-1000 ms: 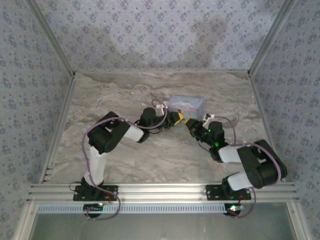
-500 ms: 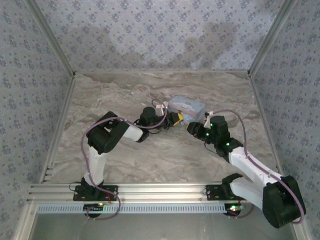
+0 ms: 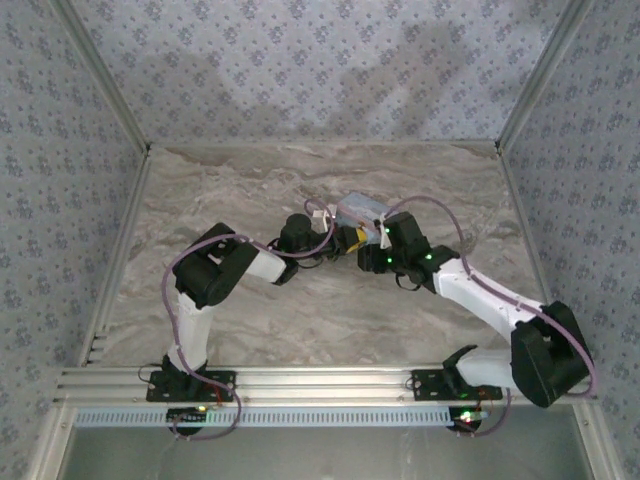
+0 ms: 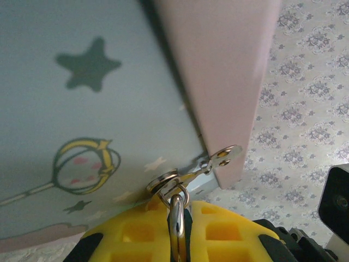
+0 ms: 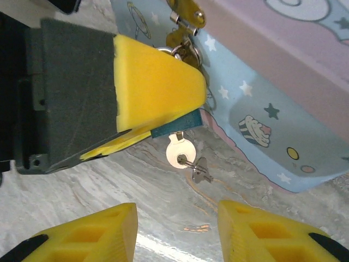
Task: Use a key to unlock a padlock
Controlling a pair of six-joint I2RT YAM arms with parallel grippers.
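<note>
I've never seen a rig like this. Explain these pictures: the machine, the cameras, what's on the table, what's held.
Two robot arms are bolted to a marble table. One picture looks down from above; the other two come from a camera on each wrist. A pastel cartoon tin sits on the table. The left hand is clamped on a small dark blue padlock fastened to the tin; a key hangs from its underside. The right hand is open, holding nothing.
</note>
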